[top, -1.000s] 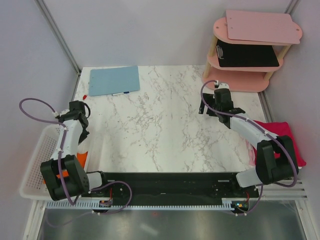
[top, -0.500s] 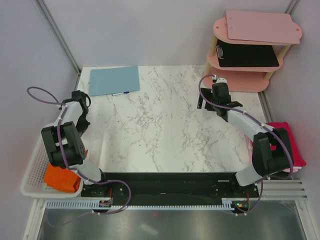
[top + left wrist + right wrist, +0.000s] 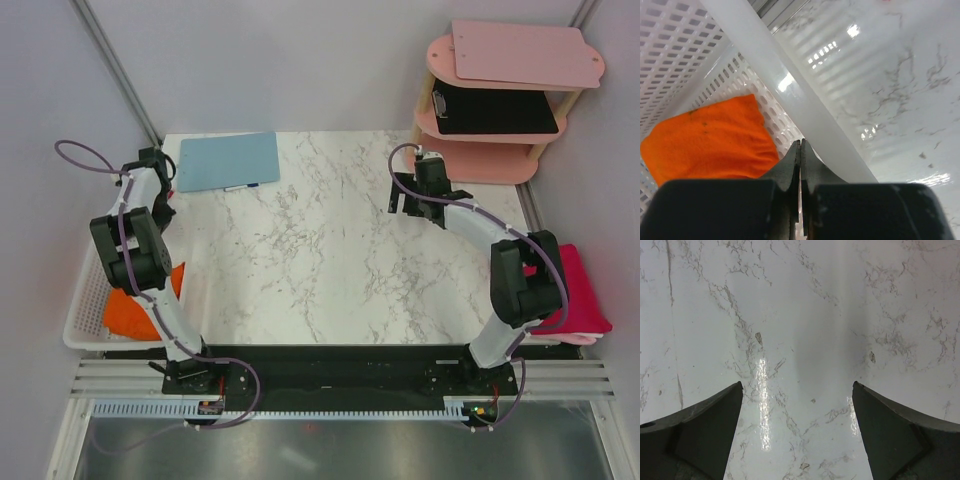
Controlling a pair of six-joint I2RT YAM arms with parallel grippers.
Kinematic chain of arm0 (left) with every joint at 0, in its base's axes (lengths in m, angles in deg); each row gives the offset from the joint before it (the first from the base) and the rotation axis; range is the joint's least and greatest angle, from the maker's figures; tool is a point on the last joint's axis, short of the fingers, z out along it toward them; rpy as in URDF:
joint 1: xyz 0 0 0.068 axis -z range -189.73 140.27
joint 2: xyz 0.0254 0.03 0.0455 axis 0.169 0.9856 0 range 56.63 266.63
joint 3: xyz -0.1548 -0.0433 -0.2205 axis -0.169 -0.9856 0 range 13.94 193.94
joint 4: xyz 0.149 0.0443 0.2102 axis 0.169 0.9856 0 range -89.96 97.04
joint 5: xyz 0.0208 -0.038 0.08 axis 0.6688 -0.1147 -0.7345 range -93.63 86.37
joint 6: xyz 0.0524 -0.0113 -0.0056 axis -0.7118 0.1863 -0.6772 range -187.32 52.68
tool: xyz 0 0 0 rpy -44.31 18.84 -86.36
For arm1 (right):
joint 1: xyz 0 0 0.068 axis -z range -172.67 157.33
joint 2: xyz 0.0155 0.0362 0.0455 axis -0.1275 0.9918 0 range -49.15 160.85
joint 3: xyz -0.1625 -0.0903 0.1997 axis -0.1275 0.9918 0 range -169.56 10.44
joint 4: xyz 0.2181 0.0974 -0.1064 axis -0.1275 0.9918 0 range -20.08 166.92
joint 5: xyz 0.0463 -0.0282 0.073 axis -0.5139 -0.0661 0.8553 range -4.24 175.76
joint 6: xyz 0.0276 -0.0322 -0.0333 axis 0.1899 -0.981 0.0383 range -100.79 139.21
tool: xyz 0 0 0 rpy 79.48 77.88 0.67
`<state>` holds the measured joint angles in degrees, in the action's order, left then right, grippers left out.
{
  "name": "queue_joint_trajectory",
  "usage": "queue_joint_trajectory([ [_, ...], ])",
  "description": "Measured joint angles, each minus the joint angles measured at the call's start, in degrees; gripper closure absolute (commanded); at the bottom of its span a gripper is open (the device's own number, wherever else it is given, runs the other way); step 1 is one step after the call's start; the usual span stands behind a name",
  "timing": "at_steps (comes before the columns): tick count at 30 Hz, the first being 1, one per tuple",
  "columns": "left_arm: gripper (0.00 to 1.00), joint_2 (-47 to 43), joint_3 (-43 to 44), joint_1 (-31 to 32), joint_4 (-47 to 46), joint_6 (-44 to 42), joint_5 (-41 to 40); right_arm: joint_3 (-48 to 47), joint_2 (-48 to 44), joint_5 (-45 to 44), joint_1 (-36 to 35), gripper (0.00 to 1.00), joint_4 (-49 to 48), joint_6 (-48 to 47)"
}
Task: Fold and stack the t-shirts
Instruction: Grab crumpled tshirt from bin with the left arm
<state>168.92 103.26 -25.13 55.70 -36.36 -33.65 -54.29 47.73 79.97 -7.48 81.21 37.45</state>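
Observation:
The orange t-shirt (image 3: 135, 305) lies crumpled in the white basket (image 3: 85, 300) at the table's left edge; the left wrist view shows the shirt (image 3: 710, 140) against the basket's mesh wall (image 3: 685, 50). My left gripper (image 3: 161, 208) (image 3: 800, 144) is shut and empty, hanging over the basket rim beside the shirt. The magenta-pink t-shirt (image 3: 582, 290) lies at the table's right edge. Far from it, my right gripper (image 3: 405, 195) (image 3: 797, 385) hovers open over bare marble with nothing between its fingers.
A light-blue clipboard (image 3: 228, 160) lies at the table's far left. A pink tiered shelf (image 3: 480, 160) stands at the far right, with a pale pink board (image 3: 525, 52) on top and a black slab (image 3: 495, 112) on its middle tier.
My left arm has stretched away toward the far-left corner, uncovering the orange t-shirt in the basket. My right gripper has shifted a little farther and to the left. Both grippers' states are unchanged.

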Motion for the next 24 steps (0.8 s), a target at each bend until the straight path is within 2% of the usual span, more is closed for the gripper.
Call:
queue_joint_trajectory([
  [7,0.98,5.5,6.8,0.0,0.2,-0.6,1.5,-1.2,2.9,0.9,0.0,0.02,0.4,0.0],
  [10,0.93,4.8,6.6,0.0,0.3,-0.8,3.3,-1.2,3.3,1.5,0.0,0.02,0.4,0.0],
  [11,0.88,4.0,6.0,0.1,0.1,-0.9,3.8,-1.2,3.3,1.7,0.0,0.02,0.4,0.0],
  [13,0.86,0.9,3.8,0.1,0.1,-1.1,4.5,-1.2,3.4,2.4,0.0,0.02,0.4,0.0],
  [14,0.75,-1.3,2.5,0.2,0.3,-1.1,4.5,-1.2,3.4,3.0,0.0,0.02,0.3,0.1],
  [15,0.50,-3.7,1.4,0.2,0.6,-1.1,4.5,-1.2,3.4,3.4,0.0,0.02,0.3,0.1],
  [16,0.01,-5.7,0.4,0.2,0.8,-1.1,4.5,-1.2,3.4,3.7,0.0,0.02,0.3,0.2],
  [21,0.00,-19.1,-8.5,0.1,0.7,-0.5,6.3,-1.2,3.4,5.9,0.0,0.02,0.3,0.4],
  [24,0.00,-23.4,-14.0,0.1,0.1,-0.5,7.7,-1.2,3.4,6.9,-0.1,0.02,0.1,0.7],
])
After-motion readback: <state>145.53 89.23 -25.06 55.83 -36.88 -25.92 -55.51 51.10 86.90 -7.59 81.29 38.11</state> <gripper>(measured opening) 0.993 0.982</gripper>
